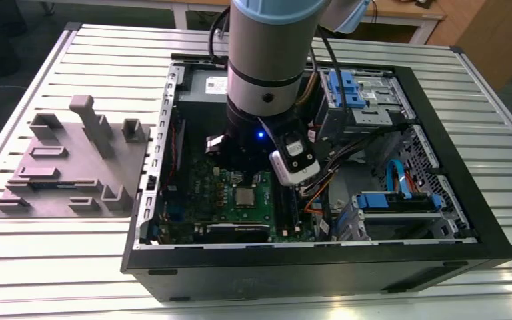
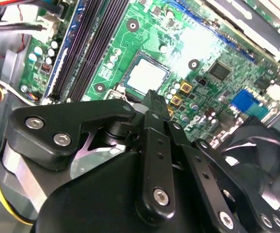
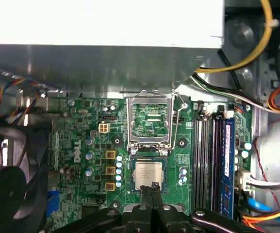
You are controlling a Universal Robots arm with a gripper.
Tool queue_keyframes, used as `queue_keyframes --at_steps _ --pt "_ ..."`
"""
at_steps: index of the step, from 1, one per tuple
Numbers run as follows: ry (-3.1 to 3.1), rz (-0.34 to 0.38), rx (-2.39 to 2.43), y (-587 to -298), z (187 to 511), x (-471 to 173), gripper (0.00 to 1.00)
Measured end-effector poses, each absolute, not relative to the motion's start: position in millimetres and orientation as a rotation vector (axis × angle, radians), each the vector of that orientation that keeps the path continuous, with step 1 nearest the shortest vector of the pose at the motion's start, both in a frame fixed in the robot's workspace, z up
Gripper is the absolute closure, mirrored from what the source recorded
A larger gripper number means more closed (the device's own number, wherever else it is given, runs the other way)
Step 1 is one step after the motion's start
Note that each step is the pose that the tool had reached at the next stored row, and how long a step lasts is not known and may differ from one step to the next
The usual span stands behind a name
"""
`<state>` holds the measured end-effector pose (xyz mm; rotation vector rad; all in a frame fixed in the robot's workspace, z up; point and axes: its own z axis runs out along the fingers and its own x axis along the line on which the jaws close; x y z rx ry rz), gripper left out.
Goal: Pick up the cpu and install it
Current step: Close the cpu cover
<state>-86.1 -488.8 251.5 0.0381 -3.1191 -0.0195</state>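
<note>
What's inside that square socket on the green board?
The cpu lies flat in the socket, silvery top up. The shut jaws hang over one edge of it, and the chip hides whatever lies beneath it.

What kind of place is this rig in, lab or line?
Probably a robotics lab bench, not a factory line: an open desktop PC case lies on a slatted metal table, a grey fixture plate sits beside it, and wooden furniture stands behind.
</note>
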Motion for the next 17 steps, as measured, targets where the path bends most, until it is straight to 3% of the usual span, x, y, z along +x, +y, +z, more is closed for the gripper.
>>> queue_keyframes --at_steps 17 --pt "-3.098 -0.016 0.355 -488.8 250.7 -86.0 0.90"
